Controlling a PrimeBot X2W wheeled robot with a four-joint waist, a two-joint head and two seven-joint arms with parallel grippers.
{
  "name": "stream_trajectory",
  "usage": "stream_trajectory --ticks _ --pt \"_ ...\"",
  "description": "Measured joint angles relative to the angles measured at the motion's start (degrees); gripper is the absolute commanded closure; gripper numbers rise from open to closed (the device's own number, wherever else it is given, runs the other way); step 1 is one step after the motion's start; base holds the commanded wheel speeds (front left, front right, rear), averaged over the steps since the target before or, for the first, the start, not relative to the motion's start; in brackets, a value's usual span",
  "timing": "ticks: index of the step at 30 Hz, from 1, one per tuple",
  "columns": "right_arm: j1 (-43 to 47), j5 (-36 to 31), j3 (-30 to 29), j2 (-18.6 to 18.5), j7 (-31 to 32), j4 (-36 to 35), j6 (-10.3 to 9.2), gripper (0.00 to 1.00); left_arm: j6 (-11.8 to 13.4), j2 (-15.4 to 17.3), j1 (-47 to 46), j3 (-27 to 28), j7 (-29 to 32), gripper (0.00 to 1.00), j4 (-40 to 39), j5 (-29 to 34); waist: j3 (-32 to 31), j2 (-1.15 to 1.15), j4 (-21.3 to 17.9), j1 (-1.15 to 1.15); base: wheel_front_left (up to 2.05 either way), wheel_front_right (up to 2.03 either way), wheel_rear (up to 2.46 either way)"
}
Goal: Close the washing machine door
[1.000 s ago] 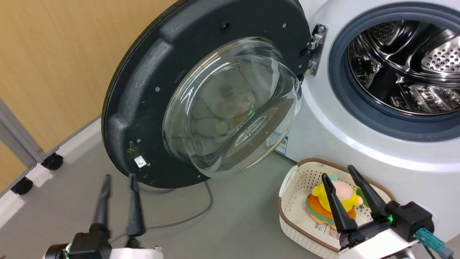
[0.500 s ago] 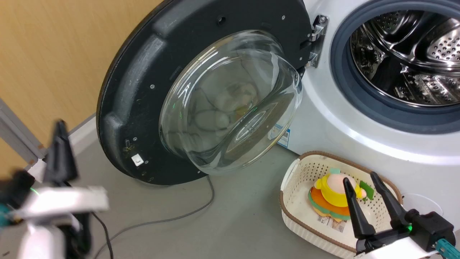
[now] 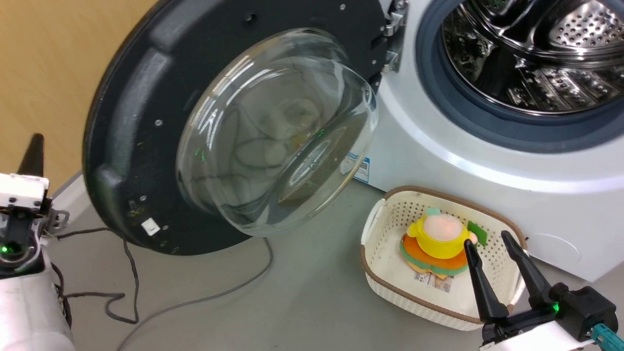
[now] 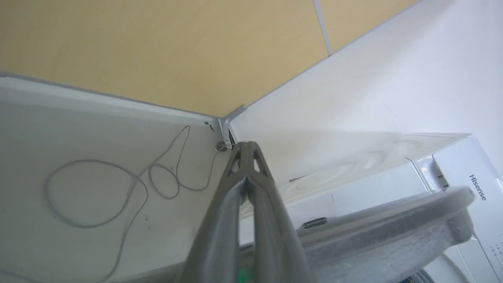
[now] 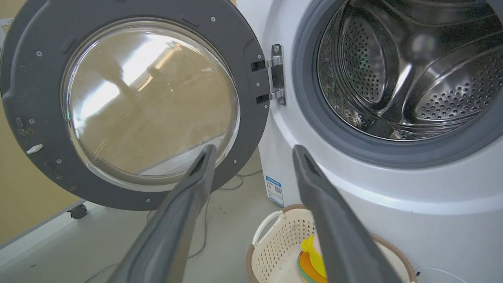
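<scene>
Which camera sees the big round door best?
The right wrist view: the washing machine door faces it almost squarely, with glass and hinge in frame. The head view sees it slanted, top cut off. The left wrist view catches what looks like its grey edge.

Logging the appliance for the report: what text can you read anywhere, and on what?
"Hisense": white washing machine's front panel.
Blue-and-white sticker low on its front: too small to read.
White barcode tag in the cream perforated basket: too small to read.

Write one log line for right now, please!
washing machine door: open | left jaws: shut, beside door rim | right jaws: open, near basket
</scene>
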Motion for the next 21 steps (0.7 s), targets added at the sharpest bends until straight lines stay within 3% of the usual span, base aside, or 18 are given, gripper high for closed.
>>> stream_trajectory --ticks 4,9,16,21 --pt "0.0 0.0 -0.2 0.0 0.0 0.0 0.00 0.00 0.9 0.2 -0.9 1.3 9.4 1.00 2.4 -6.4 0.0 0.00 -0.9 0.00 0.00 0.00 0.00" --pt "0.0 0.0 -0.6 0.2 0.0 0.0 0.00 0.00 0.3 0.7 0.2 0.9 17.6 1.00 1.2 -10.0 -0.2 0.00 -1.3 0.00 0.00 0.00 0.00" --pt "0.1 0.1 -1.3 1.1 0.0 0.8 0.00 0.00 -0.9 0.2 6.0 -1.1 27.0 1.00 -5.5 -13.5 -1.7 0.00 -1.2 0.00 0.00 0.00 0.00" --pt "0.2 0.1 -2.2 2.2 0.0 1.6 0.00 0.00 -0.6 -3.0 12.3 -4.7 32.2 1.00 -12.6 -13.8 -3.3 0.00 -1.3 -0.01 0.00 0.00 0.00"
